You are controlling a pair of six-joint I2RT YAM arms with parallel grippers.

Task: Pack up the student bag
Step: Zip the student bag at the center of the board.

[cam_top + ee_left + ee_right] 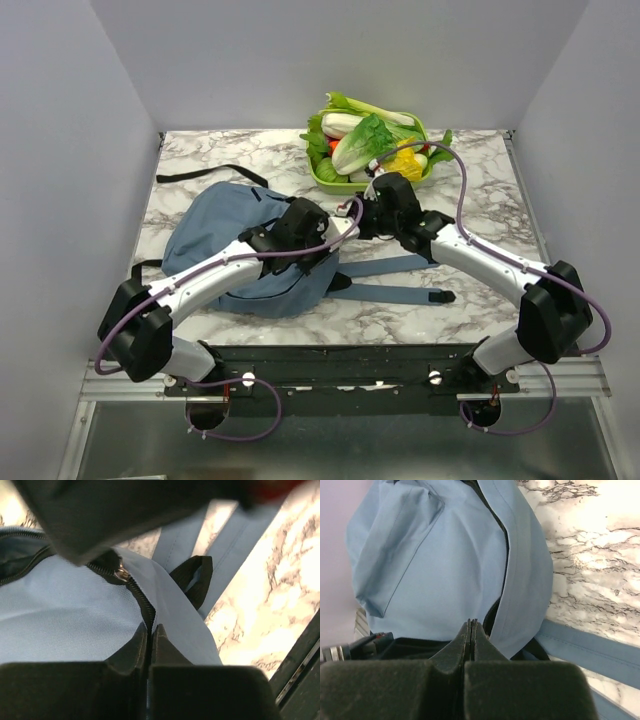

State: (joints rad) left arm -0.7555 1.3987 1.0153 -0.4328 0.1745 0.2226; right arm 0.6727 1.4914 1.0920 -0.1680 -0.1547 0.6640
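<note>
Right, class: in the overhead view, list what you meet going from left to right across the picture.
left arm's black joint → student bag → green basket of vegetables → right arm's black joint

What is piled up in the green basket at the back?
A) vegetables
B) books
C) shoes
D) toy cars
A: the green basket is heaped with vegetables, mostly leafy greens, with something yellow among them.
</note>
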